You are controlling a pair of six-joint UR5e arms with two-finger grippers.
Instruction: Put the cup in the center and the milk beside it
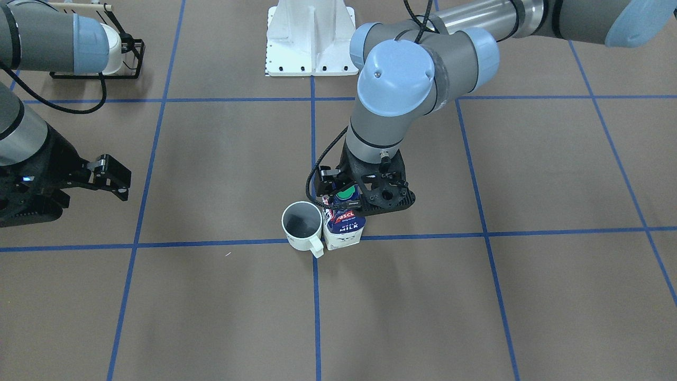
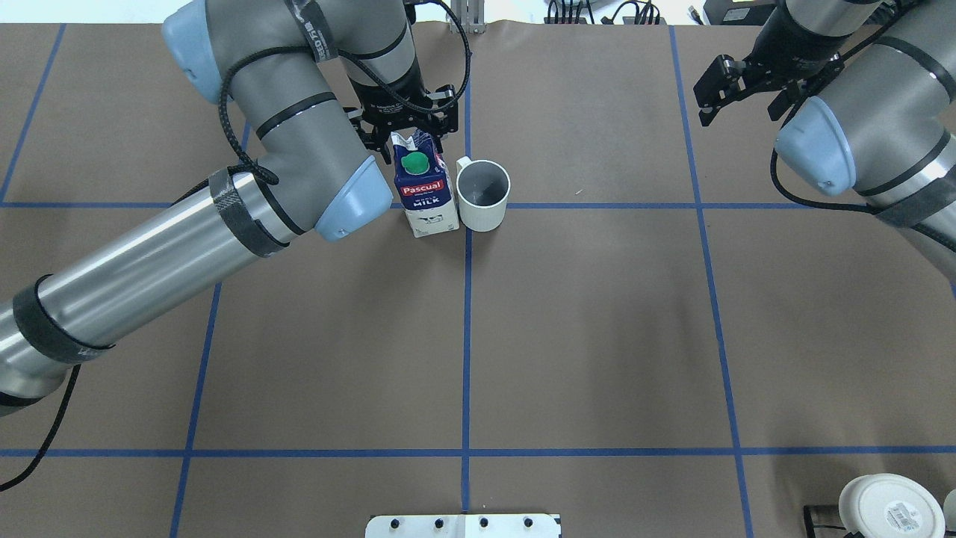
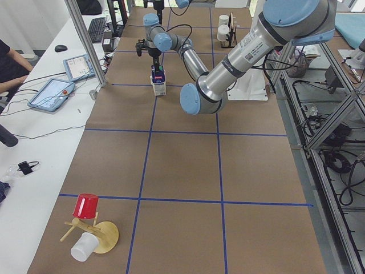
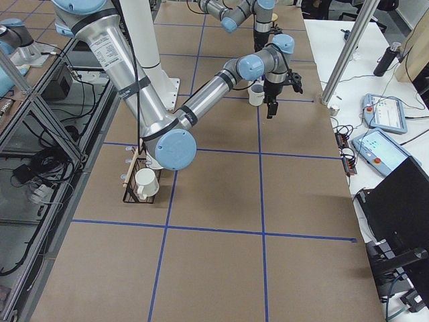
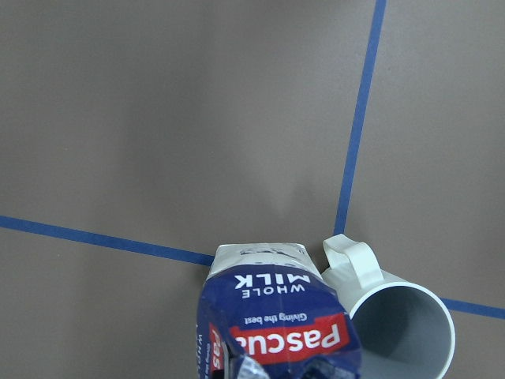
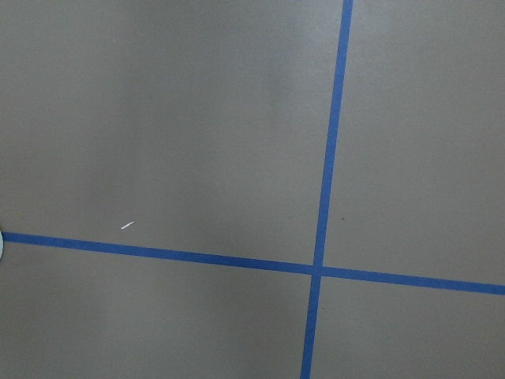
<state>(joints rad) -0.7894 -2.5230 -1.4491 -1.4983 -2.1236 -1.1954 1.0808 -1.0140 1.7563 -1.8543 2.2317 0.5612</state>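
Counting first: one cup, one milk, two arms, one pair of fingers on each. At the margins, two squat white cups near the robot's right side and one white base plate at the robot's edge.

Cup upright, dark inside showing, seated on the center where two blue tape lines cross; crossing itself mostly hidden under its base. Handle turned away from the robot. Milk upright just beside the cup on the robot's left, green cap up; touching or barely apart, cannot tell.

Room: bare brown counter around the pair, both toward the robot and toward the operators; counter edges well apart from both things. Wide open stretch between cup and right arm.

Left fingers down over the carton's gable, one on each side of the top, pressed against it with no gap seen, pinching the milk, carton base on the counter. Right fingers spread apart, holding nothing, hovering above bare counter well apart from the pair.
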